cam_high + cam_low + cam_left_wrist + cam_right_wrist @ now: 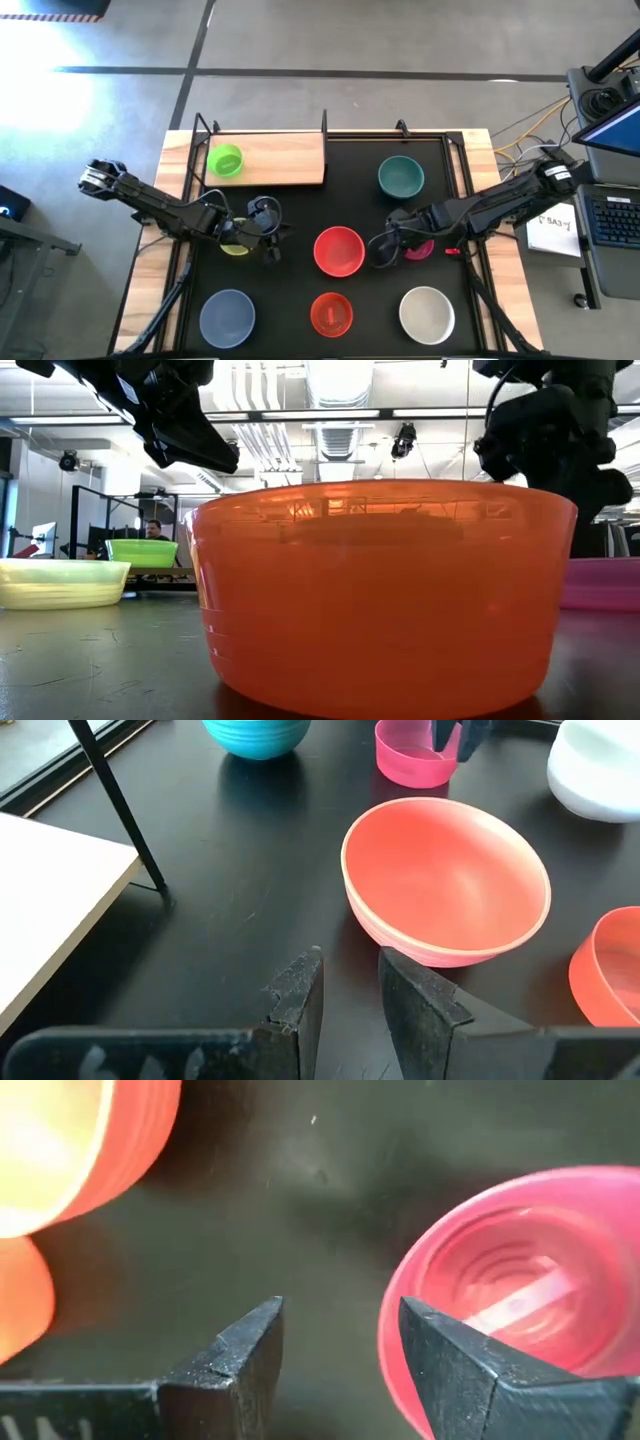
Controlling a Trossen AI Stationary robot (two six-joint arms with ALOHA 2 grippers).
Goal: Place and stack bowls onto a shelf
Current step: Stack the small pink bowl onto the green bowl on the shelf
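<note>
The pale wood shelf (275, 158) stands at the mat's far left, with the green bowl (225, 160) on it. The teal (401, 176), red (338, 250), grey-blue (227, 317), orange-red (331, 313) and white (427, 313) bowls rest on the mat. The yellow bowl (235, 247) lies partly under my left arm. My left gripper (350, 985) is narrowly open, above the mat left of the red bowl (445, 885). My right gripper (340, 1345) is open at the left rim of the magenta bowl (520, 1290); one finger overlaps that rim, the other stands outside it. My right gripper comes at the magenta bowl's left rim (392, 1330) slanting down from the table's right side. The rim lies along the inner face of one finger (445, 1365). Whether that finger touches it, I cannot tell. The bowl sits upright on the mat.
The black mat (300, 210) covers most of the table. Thin black shelf posts (120, 805) rise near my left gripper. In the low view the orange-red bowl (385, 595) fills the foreground. A laptop and cables lie beyond the table's right edge. A person sits far behind.
</note>
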